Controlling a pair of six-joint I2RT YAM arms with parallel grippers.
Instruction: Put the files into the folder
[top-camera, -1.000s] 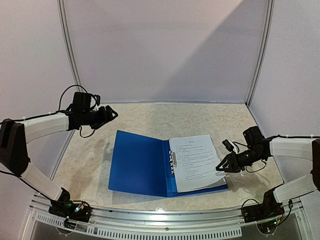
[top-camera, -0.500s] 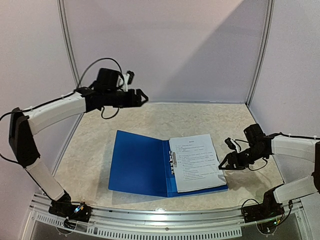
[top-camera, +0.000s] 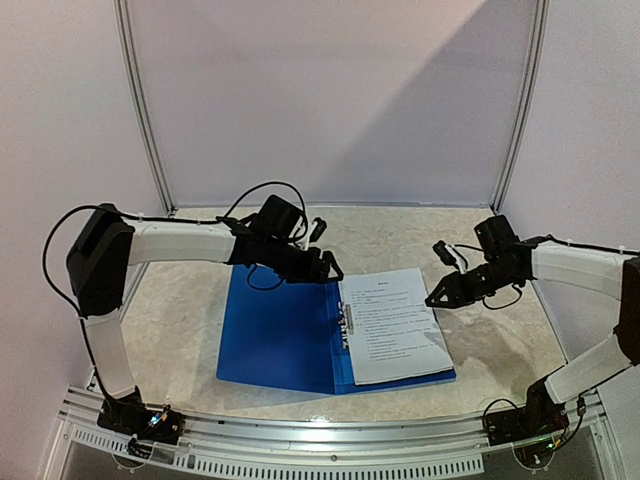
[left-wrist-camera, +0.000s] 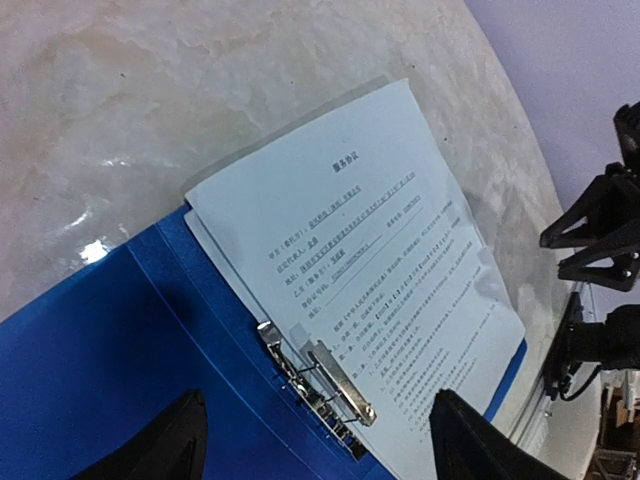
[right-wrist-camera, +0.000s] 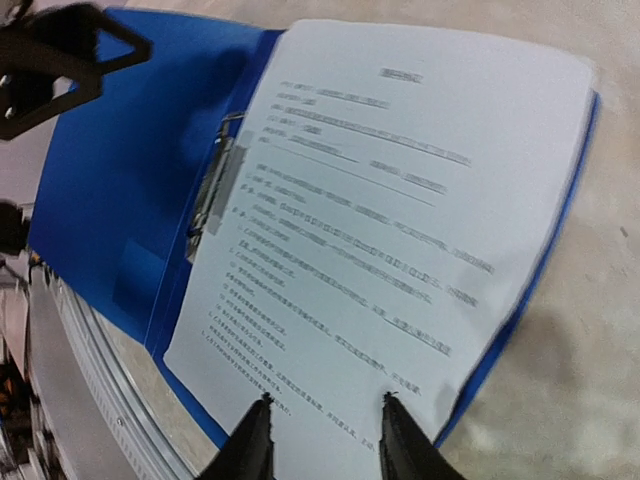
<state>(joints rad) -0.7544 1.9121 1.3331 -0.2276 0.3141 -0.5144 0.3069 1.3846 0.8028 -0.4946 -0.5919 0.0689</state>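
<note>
Folder (top-camera: 275, 330): lies open and flat on the table (top-camera: 400, 235), both covers down, inner faces up. The metal clip (top-camera: 347, 325) runs along its spine.

Files (top-camera: 395, 325): stacked on the folder's right cover, printed side up, left edge against the clip. The far edge of the top sheet overhangs the folder's far edge onto the table. A blue margin shows along the folder's right and near edges. At least two sheets can be seen, slightly offset at the far left corner. The left wrist view does not show whether the clip bar is pressing down on the sheets.

Left gripper (top-camera: 330, 268): hangs over the far end of the folder's spine, tilted down towards the clip. Jaws are wide apart. The two dark fingers (left-wrist-camera: 180, 440) frame the clip and the sheets' left edge from above. Nothing sits between them and they touch neither the folder nor the paper.

Right gripper (top-camera: 440, 298): hangs above the folder's far right corner, off the table and pointing in towards the sheets. Jaws are parted about halfway. In the right wrist view the fingertips (right-wrist-camera: 255, 440) sit over the page with a gap between them, through which the printed sheet shows. It grasps nothing, and I see no contact with the paper.
</note>
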